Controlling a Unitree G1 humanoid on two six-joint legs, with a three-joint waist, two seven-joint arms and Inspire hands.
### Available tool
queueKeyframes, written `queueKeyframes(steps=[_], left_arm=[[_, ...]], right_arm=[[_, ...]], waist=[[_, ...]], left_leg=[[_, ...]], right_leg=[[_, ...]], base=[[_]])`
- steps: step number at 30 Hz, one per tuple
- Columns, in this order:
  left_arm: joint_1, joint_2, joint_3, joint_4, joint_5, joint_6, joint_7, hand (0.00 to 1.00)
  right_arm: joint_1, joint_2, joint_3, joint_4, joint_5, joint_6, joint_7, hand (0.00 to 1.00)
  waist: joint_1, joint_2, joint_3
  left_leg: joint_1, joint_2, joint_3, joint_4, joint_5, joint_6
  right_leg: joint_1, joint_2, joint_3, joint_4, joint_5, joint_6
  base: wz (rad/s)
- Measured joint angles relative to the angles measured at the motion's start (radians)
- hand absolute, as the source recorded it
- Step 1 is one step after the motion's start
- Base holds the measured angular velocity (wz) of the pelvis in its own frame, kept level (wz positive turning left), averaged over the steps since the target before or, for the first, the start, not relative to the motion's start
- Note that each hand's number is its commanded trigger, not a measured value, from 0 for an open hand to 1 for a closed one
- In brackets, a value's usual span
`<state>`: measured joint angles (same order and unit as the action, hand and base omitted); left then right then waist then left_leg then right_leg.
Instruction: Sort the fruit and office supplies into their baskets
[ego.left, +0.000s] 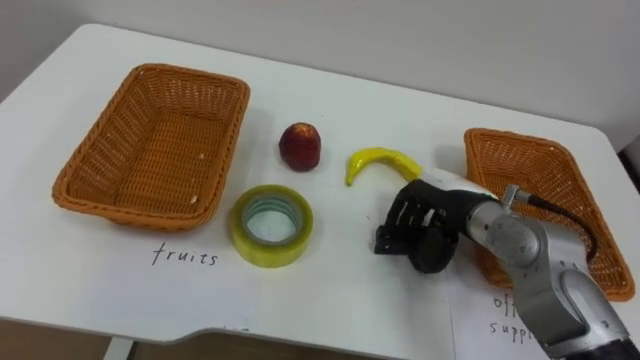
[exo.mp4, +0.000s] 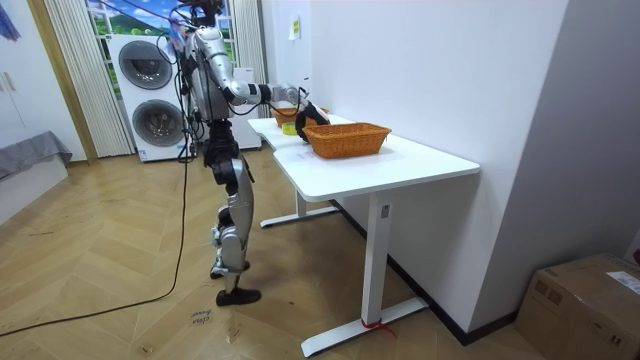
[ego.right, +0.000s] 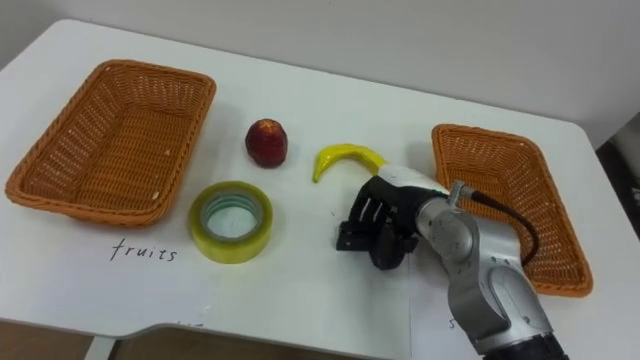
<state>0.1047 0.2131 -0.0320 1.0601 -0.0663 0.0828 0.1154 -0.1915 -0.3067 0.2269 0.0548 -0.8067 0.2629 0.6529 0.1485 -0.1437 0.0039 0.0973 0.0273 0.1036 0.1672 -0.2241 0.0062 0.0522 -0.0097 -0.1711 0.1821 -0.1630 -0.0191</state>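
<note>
The white table (ego.left: 400, 110) is sitting against a plain wall, smooth and glossy, with the robot standing at its near edge (stacked washers (exo.mp4: 150, 95) behind it in the room view). The fruit's lying loose mid-table: a curved yellow banana (ego.left: 380, 160) and, just to its left, a round red apple (ego.left: 300, 146), neither in a basket yet. The chunky roll of yellow tape (ego.left: 271, 226) is lying flat nearer the robot, near the corner of the left basket (ego.left: 90, 150). That one's wide, woven wicker and empty. The narrower right basket (ego.left: 540, 180) is sitting at the far right. The right hand (ego.left: 425, 225) is hanging low, just beside the banana's end, and I'm guessing that's to grab something under it, not the banana. Can't tell if it's closed on anything, since there's a dark blocky bit under it I can't make out.
</note>
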Motion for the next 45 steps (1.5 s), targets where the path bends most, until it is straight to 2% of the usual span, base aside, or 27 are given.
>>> queueKeyframes(steps=[20, 26, 28, 33, 37, 40, 45], left_arm=[[-0.008, 0.000, -0.014, 0.019, -0.009, -0.001, 0.012, 0.00], [-0.002, -0.004, -0.022, 0.019, -0.036, -0.004, 0.029, 0.00], [-0.001, -0.004, -0.021, 0.019, -0.040, -0.004, 0.029, 0.00], [0.003, -0.012, -0.009, 0.019, -0.040, -0.010, 0.020, 0.00], [0.006, -0.016, 0.013, 0.021, -0.040, -0.025, 0.007, 0.00], [0.009, -0.025, 0.027, 0.021, -0.040, -0.029, 0.006, 0.00], [0.024, -0.025, 0.029, 0.021, -0.041, -0.042, 0.002, 0.00]], right_arm=[[0.000, -0.001, 0.004, 0.004, 0.065, -0.001, 0.005, 1.00], [0.007, -0.001, -0.007, -0.034, 0.084, -0.002, 0.004, 1.00], [0.007, -0.002, -0.010, -0.043, 0.085, -0.002, 0.006, 1.00], [0.017, -0.004, -0.017, -0.101, 0.107, -0.006, 0.027, 1.00], [0.018, -0.005, -0.030, -0.158, 0.146, -0.034, 0.027, 1.00], [0.023, -0.005, -0.059, -0.193, 0.176, -0.055, 0.024, 1.00], [0.042, -0.004, -0.094, -0.204, 0.215, -0.066, 0.001, 1.00]], waist=[[-0.008, 0.003, 0.0026], [-0.016, 0.018, 0.0127], [-0.018, 0.020, 0.0130], [-0.026, 0.026, 0.0090], [-0.037, 0.031, 0.0024], [-0.040, 0.030, 0.0017], [-0.051, 0.029, 0.0013]], left_leg=[[-0.001, -0.002, -0.001, -0.005, 0.000, 0.001], [-0.001, 0.000, 0.002, -0.008, 0.000, 0.001], [-0.002, 0.000, 0.002, -0.008, 0.001, 0.001], [-0.001, 0.000, 0.001, -0.006, 0.001, 0.001], [0.002, -0.001, -0.001, -0.003, 0.002, 0.002], [0.002, -0.002, -0.002, -0.003, 0.004, 0.002], [0.003, -0.003, -0.006, -0.001, 0.007, 0.003]], right_leg=[[0.000, 0.002, 0.001, 0.003, 0.000, 0.001], [-0.001, 0.008, 0.006, 0.003, 0.001, 0.001], [-0.002, 0.009, 0.006, 0.002, 0.001, 0.001], [-0.002, 0.008, 0.006, 0.002, 0.001, 0.001], [-0.001, 0.007, 0.009, 0.001, 0.001, 0.001], [0.001, -0.001, 0.009, 0.001, 0.001, 0.001], [0.008, -0.004, 0.005, 0.002, 0.001, 0.001]], base=[[0.00], [0.00], [0.00], [0.00], [0.00], [0.00], [0.02]])
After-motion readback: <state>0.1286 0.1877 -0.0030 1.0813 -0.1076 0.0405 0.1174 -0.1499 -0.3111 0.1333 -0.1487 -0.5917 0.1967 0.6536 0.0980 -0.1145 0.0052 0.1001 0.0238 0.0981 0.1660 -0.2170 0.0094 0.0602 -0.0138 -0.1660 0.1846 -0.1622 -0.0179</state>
